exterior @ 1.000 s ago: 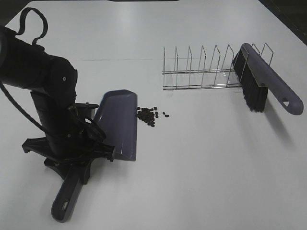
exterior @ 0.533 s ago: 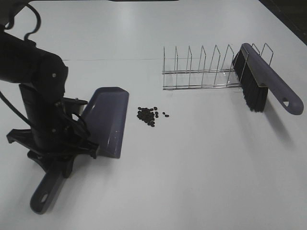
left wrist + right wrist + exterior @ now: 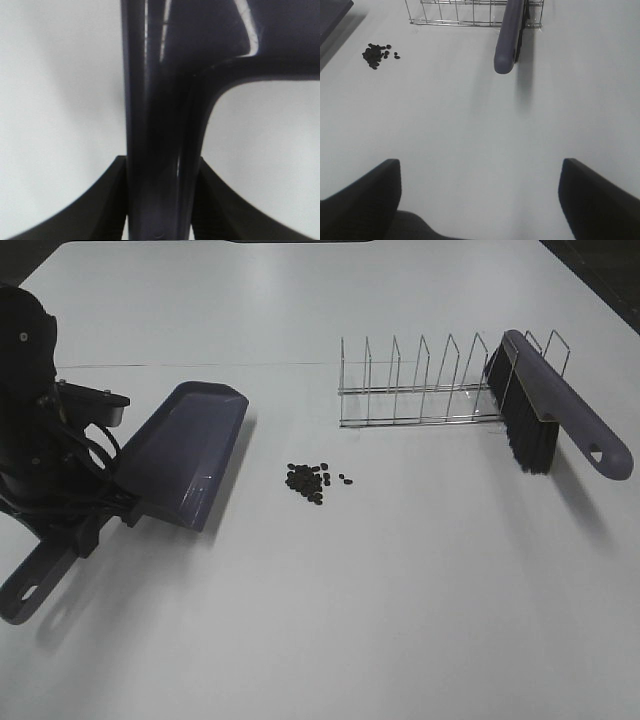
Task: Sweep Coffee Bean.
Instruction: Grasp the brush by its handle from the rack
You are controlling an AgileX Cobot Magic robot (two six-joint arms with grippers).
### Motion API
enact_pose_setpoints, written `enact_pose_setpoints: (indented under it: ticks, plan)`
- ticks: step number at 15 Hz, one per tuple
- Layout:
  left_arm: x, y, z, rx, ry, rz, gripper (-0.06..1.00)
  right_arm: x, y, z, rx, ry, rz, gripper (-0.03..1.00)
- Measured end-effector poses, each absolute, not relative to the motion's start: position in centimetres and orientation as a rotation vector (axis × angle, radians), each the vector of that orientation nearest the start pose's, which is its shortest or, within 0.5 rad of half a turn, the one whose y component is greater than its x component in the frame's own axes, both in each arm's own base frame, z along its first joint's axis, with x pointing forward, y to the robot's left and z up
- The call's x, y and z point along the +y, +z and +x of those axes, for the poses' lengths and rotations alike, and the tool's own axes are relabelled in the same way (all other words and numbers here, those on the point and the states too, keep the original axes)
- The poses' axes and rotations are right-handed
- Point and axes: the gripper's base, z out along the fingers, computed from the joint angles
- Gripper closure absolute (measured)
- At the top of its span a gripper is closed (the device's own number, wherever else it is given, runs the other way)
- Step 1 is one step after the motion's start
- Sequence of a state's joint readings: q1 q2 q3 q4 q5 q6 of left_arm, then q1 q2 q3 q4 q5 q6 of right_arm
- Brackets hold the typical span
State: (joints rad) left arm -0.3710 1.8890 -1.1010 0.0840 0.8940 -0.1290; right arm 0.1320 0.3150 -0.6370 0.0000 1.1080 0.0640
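While my left jaws clamp the handle of the purple dustpan [image 3: 185,455], tilted and seemingly clear of the surface [image 3: 400,620], my right jaws gape wide, empty. The coffee bean [image 3: 310,481] cluster lies unswept at the pan's three o'clock, apart from it. The brush [image 3: 555,415], at the beans' two o'clock, rests untouched on the wire rack [image 3: 420,390]. Overhead, my right arm is out of frame.

Open table [image 3: 400,570] separates coffee bean [image 3: 308,481] from rack [image 3: 420,390].
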Motion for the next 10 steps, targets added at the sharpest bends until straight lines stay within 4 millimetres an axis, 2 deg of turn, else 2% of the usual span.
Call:
enact_pose_setpoints:
  ticks: [1, 2, 4, 6, 8, 10]
  plan:
    - [-11.3, 14.4, 30.9, 3.106, 0.119, 0.476, 0.61, 0.5, 31.4, 4.0, 2.288, 0.102, -0.078, 0.22]
    - [-11.3, 14.4, 31.2, 3.066, 0.133, 0.547, 0.61, 1.0, 33.2, 6.5, 2.365, 0.116, -0.079, 0.22]
    - [-11.3, 14.4, 31.3, 3.04, 0.127, 0.59, 0.61, 1.4, 34.7, 9.1, 2.436, 0.116, -0.081, 0.22]
    - [-11.4, 14.4, 31.4, 3.032, 0.125, 0.607, 0.61, 1.8, 35.6, 12.3, 2.499, 0.11, -0.082, 0.22]
    - [-11.4, 14.4, 31.4, 3.024, 0.125, 0.633, 0.61, 2.1, 35.9, 14.3, 2.54, 0.106, -0.083, 0.22]
    - [-11.4, 14.4, 31.5, 3.011, 0.123, 0.66, 0.61, 2.6, 36.2, 18.2, 2.627, 0.097, -0.087, 0.22]
